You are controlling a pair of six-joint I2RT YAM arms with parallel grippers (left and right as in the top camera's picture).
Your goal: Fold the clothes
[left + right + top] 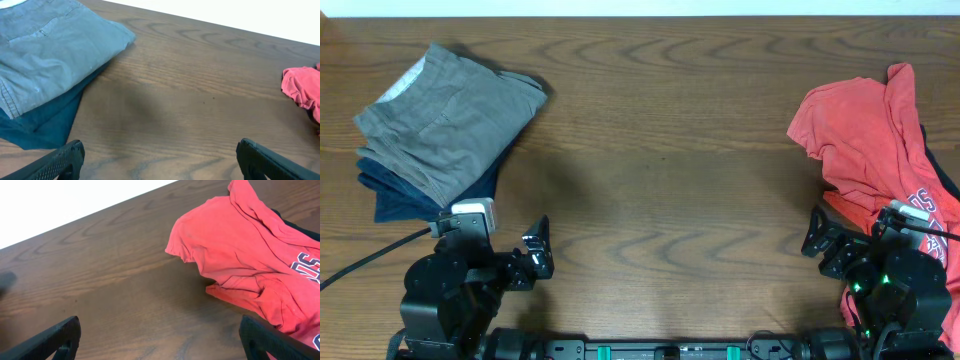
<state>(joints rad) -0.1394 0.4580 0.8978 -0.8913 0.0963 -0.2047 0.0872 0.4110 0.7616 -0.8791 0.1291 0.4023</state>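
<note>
A crumpled red T-shirt with dark lettering lies unfolded at the right of the table, over a dark garment. It fills the right of the right wrist view and shows at the far right of the left wrist view. A folded grey garment lies on a folded navy one at the far left; both show in the left wrist view, the grey one above the navy one. My left gripper is open and empty near the front edge. My right gripper is open and empty beside the shirt's near edge.
The wooden table runs bare between the two piles. Black cables run from the left arm and over the red shirt by the right arm. A white wall edges the table's far side.
</note>
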